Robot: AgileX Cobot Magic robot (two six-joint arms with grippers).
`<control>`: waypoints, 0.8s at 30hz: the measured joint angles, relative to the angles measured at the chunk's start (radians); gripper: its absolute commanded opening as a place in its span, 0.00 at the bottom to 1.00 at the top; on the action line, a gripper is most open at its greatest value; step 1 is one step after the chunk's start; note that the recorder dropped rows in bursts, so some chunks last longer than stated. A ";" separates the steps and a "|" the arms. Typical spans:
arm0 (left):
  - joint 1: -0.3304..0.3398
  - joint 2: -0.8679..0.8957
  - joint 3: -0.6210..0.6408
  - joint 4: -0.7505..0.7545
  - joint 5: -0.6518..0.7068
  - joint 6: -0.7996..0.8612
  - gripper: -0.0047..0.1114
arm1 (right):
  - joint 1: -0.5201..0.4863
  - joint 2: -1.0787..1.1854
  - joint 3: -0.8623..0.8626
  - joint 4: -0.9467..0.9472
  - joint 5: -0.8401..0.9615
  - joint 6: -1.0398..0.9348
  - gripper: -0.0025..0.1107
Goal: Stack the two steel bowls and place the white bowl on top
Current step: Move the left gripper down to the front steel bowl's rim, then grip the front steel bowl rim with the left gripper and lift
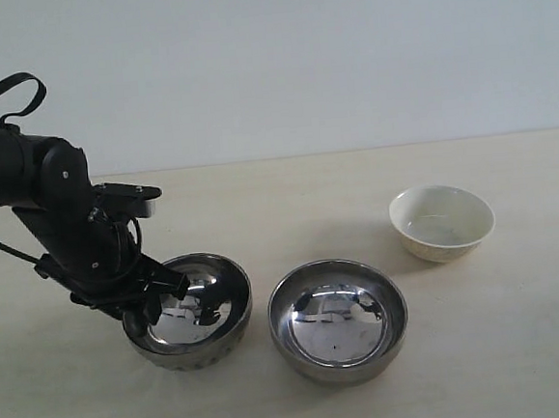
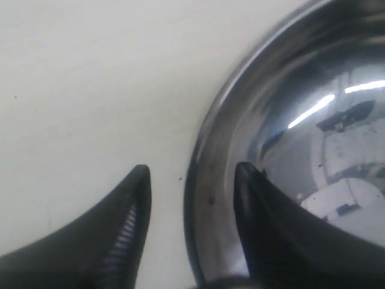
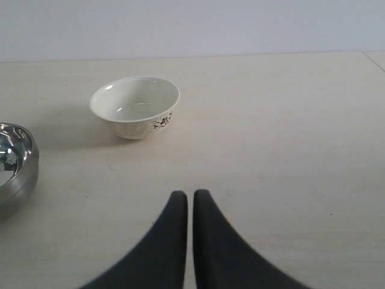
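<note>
done: nothing stacked yet | middle steel bowl (image 1: 339,319): sits alone | other steel bowl (image 1: 188,313): just left of it | white bowl (image 1: 442,221): right of it, farther back | left claw (image 2: 192,173): open, one finger each side of the other steel bowl's rim | right claw (image 3: 189,195): clenched, empty | to do: both stacking steps

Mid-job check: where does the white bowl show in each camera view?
Exterior: white bowl at the right, just below mid-height.
Left wrist: not in it.
Right wrist: white bowl ahead of the shut right gripper.
Shared landmark: middle steel bowl, beside it in both.
</note>
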State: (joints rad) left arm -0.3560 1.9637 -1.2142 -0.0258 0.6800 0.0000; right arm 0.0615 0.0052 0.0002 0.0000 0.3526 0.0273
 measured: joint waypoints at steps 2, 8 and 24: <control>0.000 0.000 0.000 0.000 0.000 0.000 0.39 | 0.000 0.000 0.000 0.000 0.000 0.000 0.02; 0.000 0.000 0.000 0.000 0.000 0.000 0.39 | 0.000 0.000 0.000 0.000 0.000 0.000 0.02; 0.000 0.000 0.000 0.000 0.000 0.000 0.17 | 0.000 0.000 0.000 0.000 0.000 0.000 0.02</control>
State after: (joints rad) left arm -0.3560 1.9637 -1.2142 -0.0258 0.6800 0.0000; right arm 0.0615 0.0052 0.0002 0.0000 0.3526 0.0273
